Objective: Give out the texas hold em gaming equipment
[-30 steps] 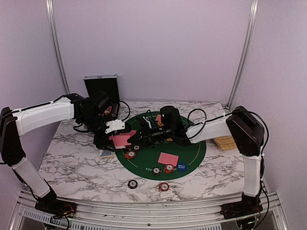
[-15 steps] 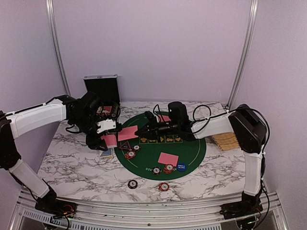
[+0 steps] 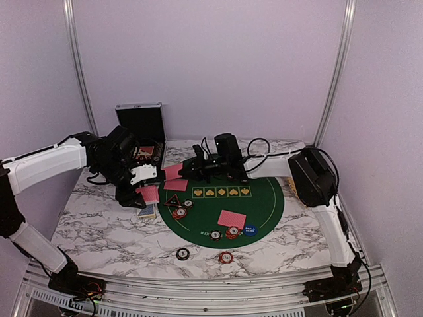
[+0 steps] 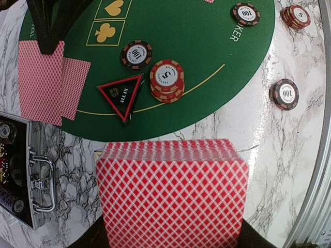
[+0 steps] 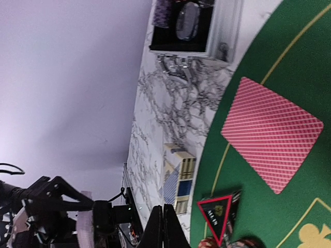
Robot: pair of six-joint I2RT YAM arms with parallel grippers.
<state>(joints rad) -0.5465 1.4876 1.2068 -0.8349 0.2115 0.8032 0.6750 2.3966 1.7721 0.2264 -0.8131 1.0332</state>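
One open case (image 5: 225, 26): chips (image 5: 163, 13) | left end effector (image 3: 145, 188): deck (image 4: 173, 196) | right end effector (image 5: 163, 217): card (image 4: 40, 82)

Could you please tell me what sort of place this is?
Probably a robot test cell staged for poker: plain walls, aluminium frame posts, and a green poker mat on a marble-patterned table.

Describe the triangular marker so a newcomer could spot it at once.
Find the round green mat on the marble table. Near its left edge, beside a red-orange chip stack and one black chip, lies the marker. Only it is triangular, black with a red border; its neighbours are round.
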